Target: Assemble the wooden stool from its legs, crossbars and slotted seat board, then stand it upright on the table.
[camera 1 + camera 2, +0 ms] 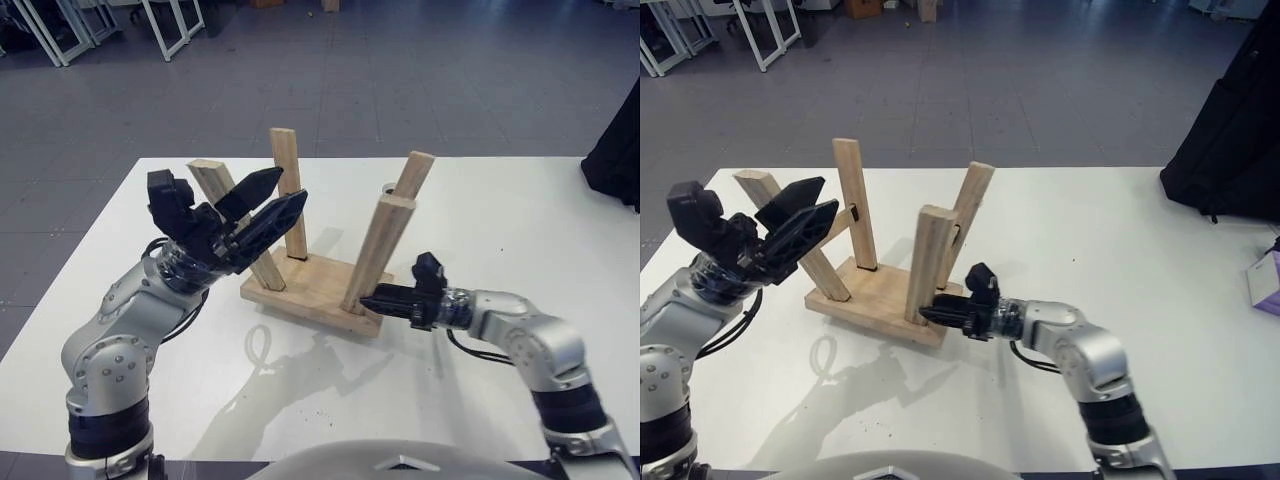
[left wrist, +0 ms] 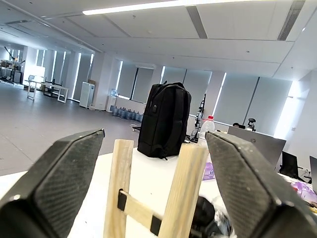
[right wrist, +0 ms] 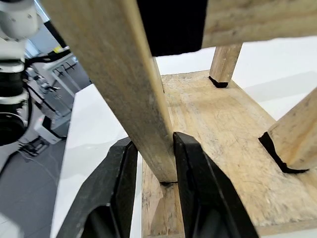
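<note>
The stool point(image 1: 318, 262) lay upside down on the table point(image 1: 520, 215), its seat board point(image 1: 305, 290) flat and its legs point(image 1: 287, 190) pointing up; the right gripper point(image 1: 368, 301) was pinched narrow on the near right leg point(image 1: 380, 245), just above the board; the left gripper point(image 1: 293, 185) gaped wide near the left-hand legs, holding nothing; the wood looked stiff, fairly light and rough enough to grip, best taken low on a leg or by the board's edge, though the slotted joints might pull loose; no label was legible.
</note>
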You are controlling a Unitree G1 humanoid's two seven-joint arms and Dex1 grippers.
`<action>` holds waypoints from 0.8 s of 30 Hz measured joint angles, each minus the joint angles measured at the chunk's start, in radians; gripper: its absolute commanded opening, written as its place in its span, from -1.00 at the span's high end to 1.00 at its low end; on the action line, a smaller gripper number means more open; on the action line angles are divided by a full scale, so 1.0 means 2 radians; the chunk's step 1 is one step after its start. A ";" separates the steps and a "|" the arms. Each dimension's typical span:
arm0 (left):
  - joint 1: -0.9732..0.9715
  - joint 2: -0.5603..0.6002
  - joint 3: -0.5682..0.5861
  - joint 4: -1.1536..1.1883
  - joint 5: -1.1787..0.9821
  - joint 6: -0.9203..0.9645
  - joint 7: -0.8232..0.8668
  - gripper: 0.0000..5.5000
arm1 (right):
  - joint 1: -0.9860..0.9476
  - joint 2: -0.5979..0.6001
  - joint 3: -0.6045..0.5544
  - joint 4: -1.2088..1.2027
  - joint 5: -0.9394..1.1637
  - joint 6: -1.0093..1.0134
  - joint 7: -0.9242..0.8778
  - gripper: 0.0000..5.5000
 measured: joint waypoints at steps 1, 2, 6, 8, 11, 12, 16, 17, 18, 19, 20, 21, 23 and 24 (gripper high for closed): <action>0.006 -0.004 0.000 -0.006 0.000 -0.004 0.002 -0.37 | -0.001 -0.014 -0.011 0.001 0.022 0.021 0.012 0.63; 0.018 -0.015 -0.001 -0.020 0.001 -0.013 0.008 -0.37 | -0.004 -0.039 -0.031 0.004 0.060 0.061 0.034 0.63; 0.057 -0.044 -0.023 -0.075 0.010 -0.032 0.017 -0.37 | -0.028 -0.082 -0.072 0.038 0.144 0.178 0.060 0.63; 0.078 -0.058 -0.045 -0.115 0.011 -0.038 0.019 -0.37 | -0.037 -0.121 -0.083 0.055 0.192 0.253 0.080 0.63; 0.108 -0.070 -0.068 -0.142 0.030 -0.056 0.020 -0.37 | -0.034 -0.191 -0.053 0.075 0.235 0.343 0.122 0.64; 0.113 -0.070 -0.072 -0.142 0.031 -0.059 0.019 -0.37 | -0.032 -0.195 -0.042 0.084 0.240 0.350 0.125 0.64; 0.130 -0.068 -0.079 -0.144 0.030 -0.068 0.017 -0.37 | -0.052 -0.179 -0.046 0.122 0.239 0.344 0.105 0.64; 0.131 -0.064 -0.079 -0.145 0.030 -0.070 0.017 -0.37 | -0.056 -0.170 -0.048 0.128 0.238 0.337 0.098 0.64; 0.131 -0.061 -0.078 -0.145 0.030 -0.070 0.017 -0.37 | -0.058 -0.164 -0.049 0.134 0.238 0.334 0.093 0.51; 0.132 -0.058 -0.078 -0.145 0.030 -0.070 0.017 -0.37 | -0.063 -0.161 -0.049 0.139 0.238 0.334 0.088 0.47; 0.132 -0.055 -0.077 -0.144 0.030 -0.071 0.017 -0.37 | -0.069 -0.156 -0.051 0.147 0.237 0.334 0.077 0.39; 0.131 -0.052 -0.077 -0.143 0.030 -0.071 0.016 -0.37 | -0.074 -0.150 -0.057 0.156 0.234 0.334 0.066 0.30; 0.130 -0.049 -0.076 -0.136 0.030 -0.071 0.016 -0.37 | -0.076 -0.148 -0.062 0.164 0.230 0.334 0.054 0.18; 0.130 -0.048 -0.076 -0.136 0.030 -0.071 0.016 -0.37 | -0.076 -0.148 -0.063 0.165 0.230 0.335 0.052 0.11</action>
